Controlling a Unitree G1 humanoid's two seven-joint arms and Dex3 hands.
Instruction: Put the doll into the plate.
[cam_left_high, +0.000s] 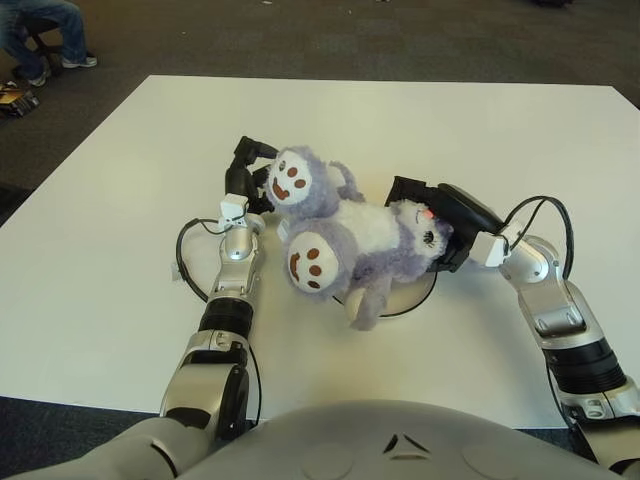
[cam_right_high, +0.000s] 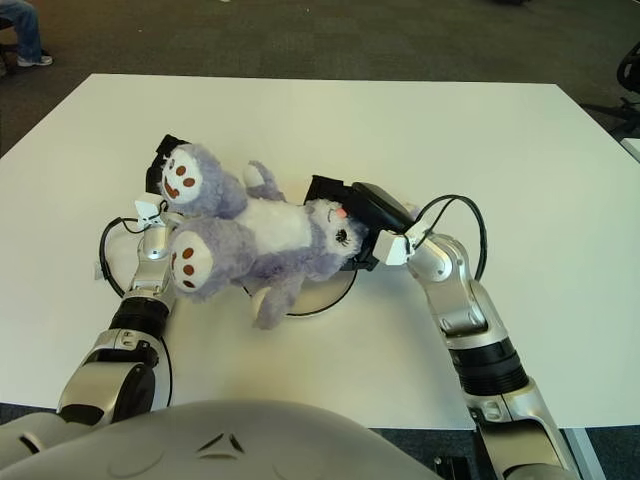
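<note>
A purple and white plush doll (cam_left_high: 350, 235) lies on its back across a white plate with a dark rim (cam_left_high: 412, 303), near the table's middle. Most of the plate is hidden under it. The doll's two round feet with brown pads point left and its head points right. My left hand (cam_left_high: 250, 178) is at the upper foot with its fingers curled against it. My right hand (cam_left_high: 445, 218) is closed on the doll's head from the right.
The white table (cam_left_high: 120, 180) reaches to its front edge near my body. Dark floor surrounds it. A seated person's legs (cam_left_high: 40, 30) and a small object on the floor (cam_left_high: 15, 98) show at the far left.
</note>
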